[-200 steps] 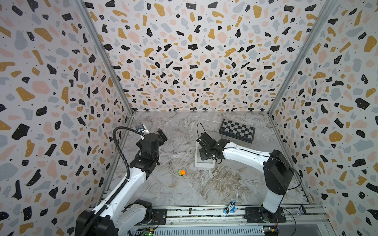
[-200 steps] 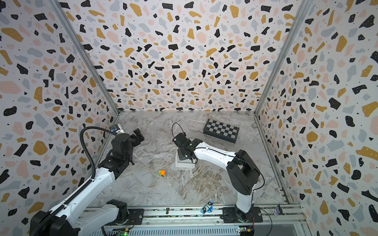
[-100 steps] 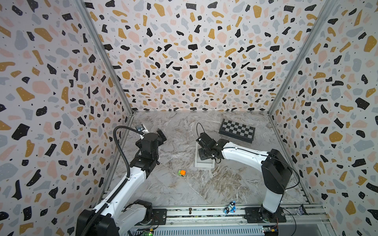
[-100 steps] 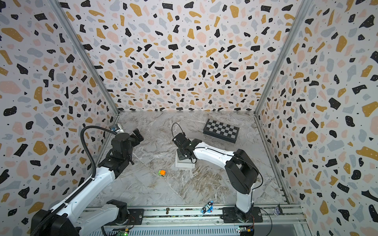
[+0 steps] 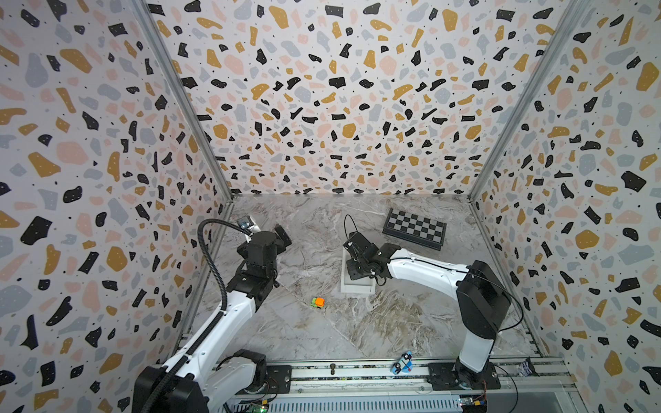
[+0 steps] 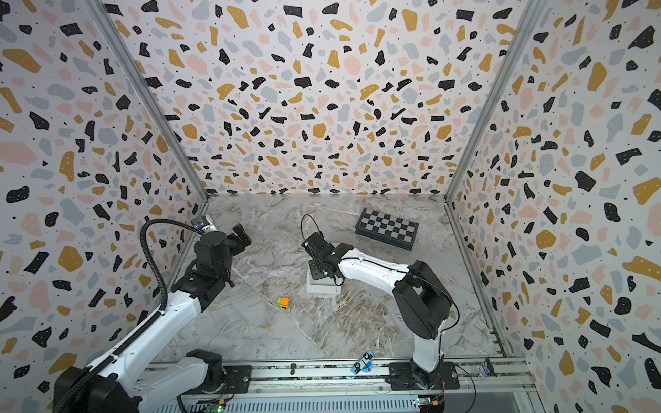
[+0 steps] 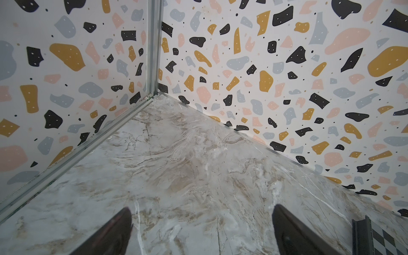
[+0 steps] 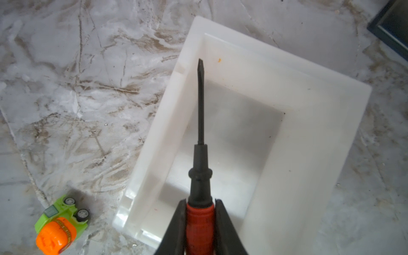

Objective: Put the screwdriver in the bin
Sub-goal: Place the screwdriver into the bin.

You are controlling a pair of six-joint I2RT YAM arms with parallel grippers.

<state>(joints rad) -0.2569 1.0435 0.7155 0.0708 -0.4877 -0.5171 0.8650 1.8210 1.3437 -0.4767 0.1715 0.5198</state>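
The right claw [image 8: 200, 202] was seen clenched on the screwdriver [image 8: 200, 159], whose red-orange handle was pinched between the two black jaws. The black collar and thin shaft were projected ahead of the fingertips, above the pale inside of the white bin [image 8: 313, 141]. The flat tip was held near one inner wall, and contact with the bin could not be judged. In both top views the screwdriver was hidden beneath the claw. The left claw [image 7: 202, 208] was spread wide, with nothing between its jaws, above the marble tabletop [image 7: 187, 165]. A green-and-orange toy truck [image 8: 59, 225] was set just beside the bin. Markings on its orange drum were too blurred to be read.
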